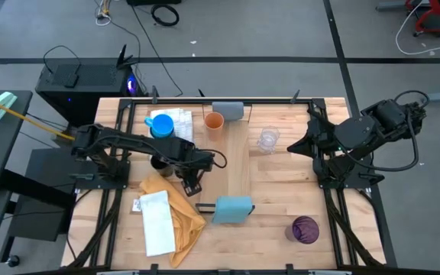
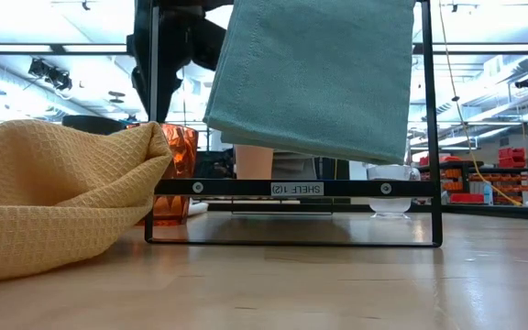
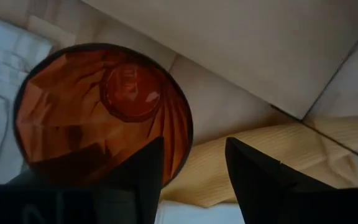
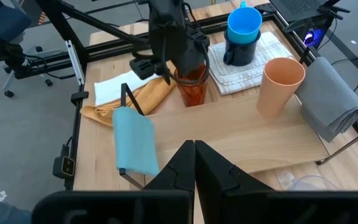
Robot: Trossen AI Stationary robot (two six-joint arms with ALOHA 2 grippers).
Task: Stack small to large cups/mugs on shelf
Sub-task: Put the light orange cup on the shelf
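Left pincer [image 4: 188, 62] straddles the rim of the upright amber translucent cup [image 4: 192, 87], fingers spread, beside the shelf [image 1: 239, 153]; its wrist view shows the cup's interior. Right pincer [image 4: 194, 163] clenched, empty, above the surface [image 1: 281, 183].

The orange cup [image 1: 215, 121] stood on the shelf [image 1: 238, 164], the clear glass [image 1: 268, 140] to its right and the yellow cloth [image 1: 176, 214] to its left.
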